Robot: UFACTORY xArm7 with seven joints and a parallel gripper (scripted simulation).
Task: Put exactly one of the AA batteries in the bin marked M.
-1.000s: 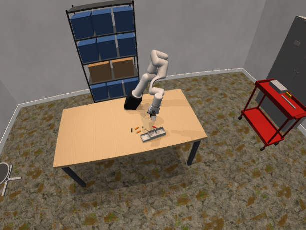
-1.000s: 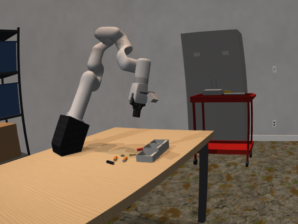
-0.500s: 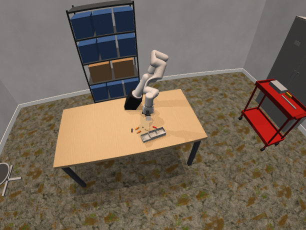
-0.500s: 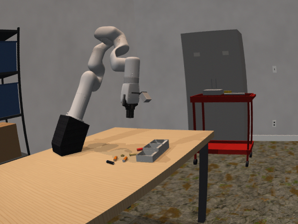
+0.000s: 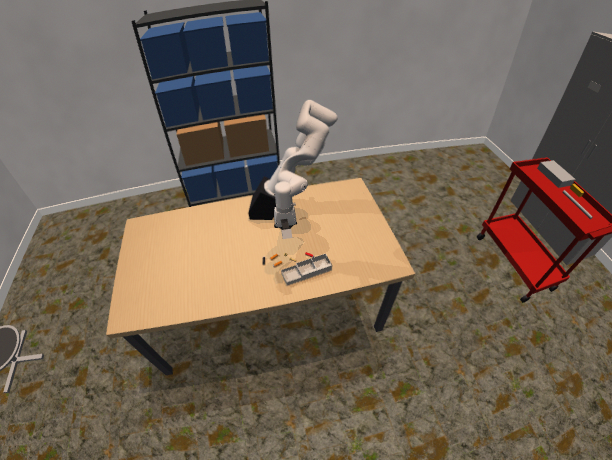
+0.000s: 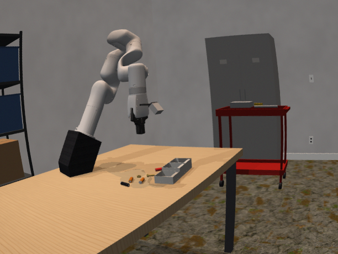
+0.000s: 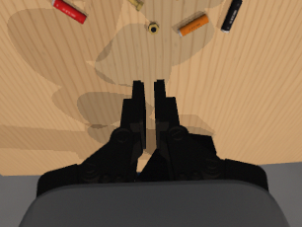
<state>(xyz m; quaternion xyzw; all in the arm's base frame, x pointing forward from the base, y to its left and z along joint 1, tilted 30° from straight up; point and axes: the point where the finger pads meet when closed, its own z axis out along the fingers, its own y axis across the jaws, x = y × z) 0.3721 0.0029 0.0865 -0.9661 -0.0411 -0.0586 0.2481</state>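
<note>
Two orange AA batteries (image 5: 274,257) (image 5: 278,263) lie side by side on the wooden table, left of the grey divided bin (image 5: 306,269). They also show in the side view (image 6: 131,179) (image 6: 141,180). One of them shows in the wrist view (image 7: 192,24). My gripper (image 6: 140,132) (image 7: 149,95) hangs high above the table, behind the small things, with its fingers a little open and nothing between them. The bin (image 6: 173,170) has several compartments and its marks are too small to read.
A black battery (image 7: 231,15) lies left of the orange ones. A red cylinder (image 7: 69,11) lies behind the bin. A brass nut (image 7: 154,28) and a brass screw (image 7: 136,4) lie between them. The arm's black base (image 6: 78,157) stands at the table's back edge.
</note>
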